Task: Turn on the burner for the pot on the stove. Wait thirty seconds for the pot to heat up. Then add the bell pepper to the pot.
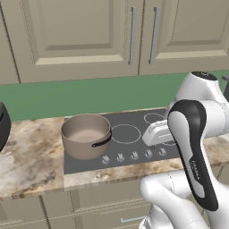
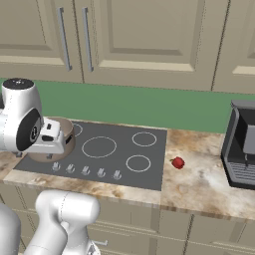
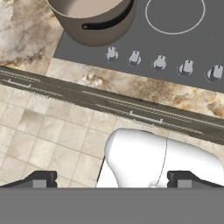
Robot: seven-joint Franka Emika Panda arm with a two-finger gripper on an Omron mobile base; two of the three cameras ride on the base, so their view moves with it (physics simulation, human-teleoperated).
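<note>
Hand view: jaws spread fully, gripping nothing, poised above the bench edge; the knobs [image 3: 159, 62] run in a row ahead of them, along the front of the stove [image 3: 183, 48]. Beyond, at the row's left end, sits the pot [image 1: 86, 135], empty. The bell pepper [image 2: 178, 162] lies on the bench right of the stove.

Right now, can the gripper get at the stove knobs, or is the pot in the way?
Probably yes. The knobs sit in a row along the stove's front edge, in front of the pot, with nothing over them. The open gripper hangs above, fingers apart.
</note>
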